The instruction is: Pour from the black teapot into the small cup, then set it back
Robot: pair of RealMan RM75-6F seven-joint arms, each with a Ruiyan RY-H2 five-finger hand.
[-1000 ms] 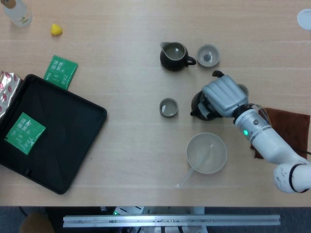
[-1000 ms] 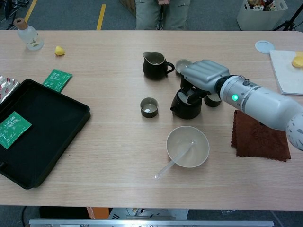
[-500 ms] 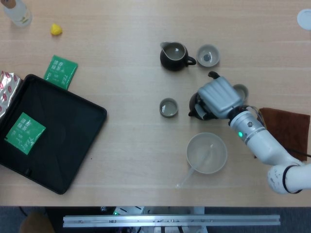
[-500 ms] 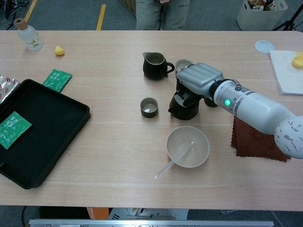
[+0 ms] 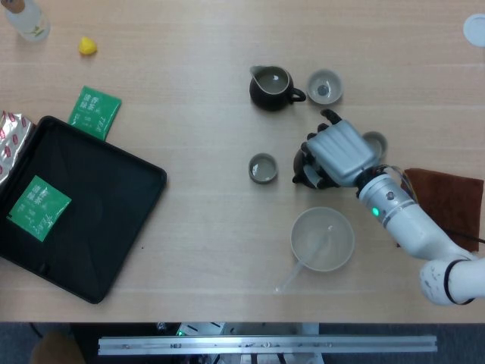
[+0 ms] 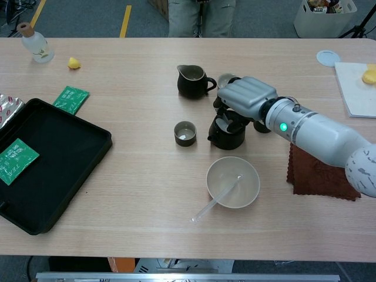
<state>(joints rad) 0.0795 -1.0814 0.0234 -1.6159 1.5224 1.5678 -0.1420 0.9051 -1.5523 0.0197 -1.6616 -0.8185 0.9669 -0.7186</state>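
The black teapot (image 5: 302, 161) (image 6: 227, 136) stands mid-table, its spout pointing left at the small grey cup (image 5: 263, 167) (image 6: 185, 133), a short gap away. My right hand (image 5: 341, 152) (image 6: 247, 97) covers the pot from above and the right, with its fingers curled around the handle side, gripping it. The hand hides the lid and handle. Whether the pot's base touches the table I cannot tell. My left hand shows in neither view.
A black pitcher (image 5: 270, 86) and a second cup (image 5: 324, 86) sit behind the teapot. A pale bowl (image 5: 323, 239) with a clear spoon lies in front, a brown cloth (image 5: 451, 201) to the right. A black tray (image 5: 114, 220) fills the left side.
My right hand has carried the teapot a little to the left and toward me, bringing the spout closer to the small cup. The cup has stayed put.
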